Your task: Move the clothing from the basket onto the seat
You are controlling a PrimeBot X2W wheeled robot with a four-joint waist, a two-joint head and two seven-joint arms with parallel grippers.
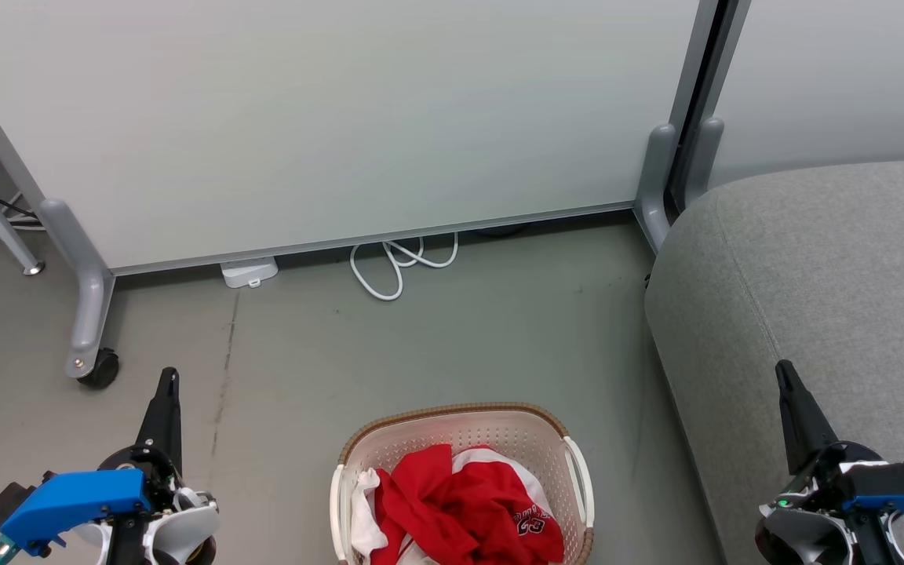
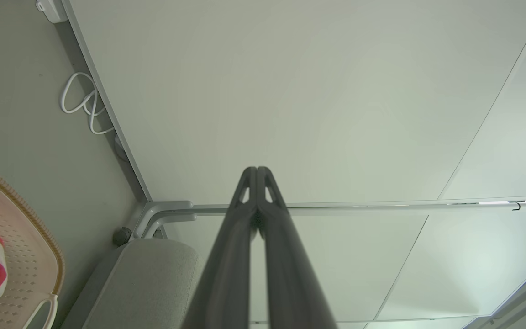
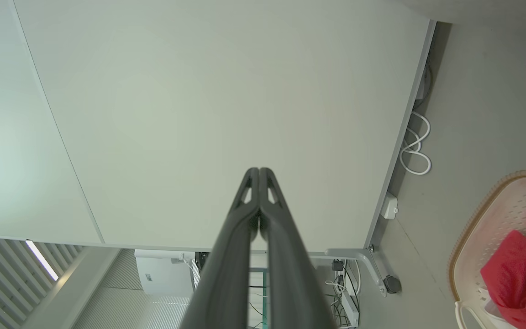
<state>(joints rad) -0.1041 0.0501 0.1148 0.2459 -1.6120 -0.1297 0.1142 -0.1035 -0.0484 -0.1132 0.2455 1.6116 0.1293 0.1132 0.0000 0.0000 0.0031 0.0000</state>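
Left gripper (image 1: 169, 377) at lower left, fingers pressed together, holding nothing; in the left wrist view the two dark fingers meet at the tips; right gripper (image 1: 783, 369) at lower right, fingers likewise together, holding nothing, hanging over the front part of the seat (image 1: 813, 267).

Basket (image 1: 460, 428) stands on the floor (image 1: 499, 329) between the two grippers, apart from both; brown rim curves round its far side, white handle (image 1: 581, 479) on its right side; its near part is cut by the bottom of the head view.

Clothing (image 1: 460, 502) lies bunched inside the basket; red shirt on top, jersey with "23" toward the right wall, a white piece against the left wall; none hangs over the rim as far as can be seen.

Seat is right of the basket, rounded left edge near the basket's right handle with a strip of floor between; stitched seam runs down its grey fabric.

A wide stretch of grey floor lies from the basket's far rim to the floor's far edge under the partition panel (image 1: 342, 118); white cable (image 1: 397, 263) looped at that edge, small white box (image 1: 249, 271) just left of it; panel's foot with a black caster (image 1: 99, 367) stands near the left gripper's tip, just left of it; a faint crack line runs along the floor left of the basket.
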